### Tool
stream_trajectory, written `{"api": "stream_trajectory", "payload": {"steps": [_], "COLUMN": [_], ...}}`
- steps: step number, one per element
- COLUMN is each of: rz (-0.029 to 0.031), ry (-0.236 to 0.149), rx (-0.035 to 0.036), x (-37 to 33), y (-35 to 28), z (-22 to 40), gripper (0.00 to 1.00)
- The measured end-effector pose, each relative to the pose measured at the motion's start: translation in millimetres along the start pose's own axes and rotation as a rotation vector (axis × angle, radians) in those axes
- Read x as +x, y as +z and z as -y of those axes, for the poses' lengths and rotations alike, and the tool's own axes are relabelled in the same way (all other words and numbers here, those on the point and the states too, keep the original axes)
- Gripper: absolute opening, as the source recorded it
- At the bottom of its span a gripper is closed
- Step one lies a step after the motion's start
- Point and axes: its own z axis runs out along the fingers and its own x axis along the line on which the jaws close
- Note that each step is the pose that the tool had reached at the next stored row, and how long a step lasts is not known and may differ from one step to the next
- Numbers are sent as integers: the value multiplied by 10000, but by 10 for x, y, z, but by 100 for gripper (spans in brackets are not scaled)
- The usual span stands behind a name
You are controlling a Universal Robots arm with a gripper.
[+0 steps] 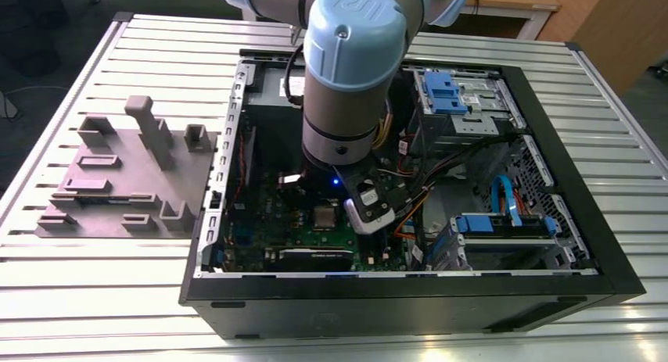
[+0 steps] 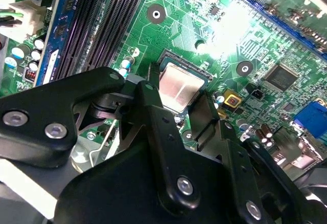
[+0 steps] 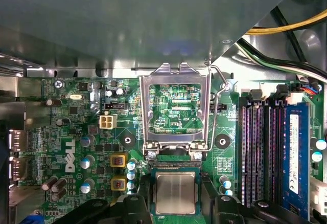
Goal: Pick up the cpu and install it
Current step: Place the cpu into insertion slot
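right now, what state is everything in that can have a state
cpu, lying flat in its socket, metal top up
socket cover, flipped open
tool, down at the cpu
computer case, on its side, side panel off
memory stick, seated in its slot
black memory slots, empty

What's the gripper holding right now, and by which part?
It cannot be told: the gripper sits astride the cpu, at two opposite edges, while the cpu lies in its socket.
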Motion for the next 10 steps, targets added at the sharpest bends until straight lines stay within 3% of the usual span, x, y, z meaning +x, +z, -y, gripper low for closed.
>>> {"api": "stream_trajectory", "payload": {"steps": [8,10], "rz": [2,0], "ry": [0,0], "rx": [-3,0], "x": [0,0], "y": [4,-3], "z": [0,0], "gripper": [48,54]}}
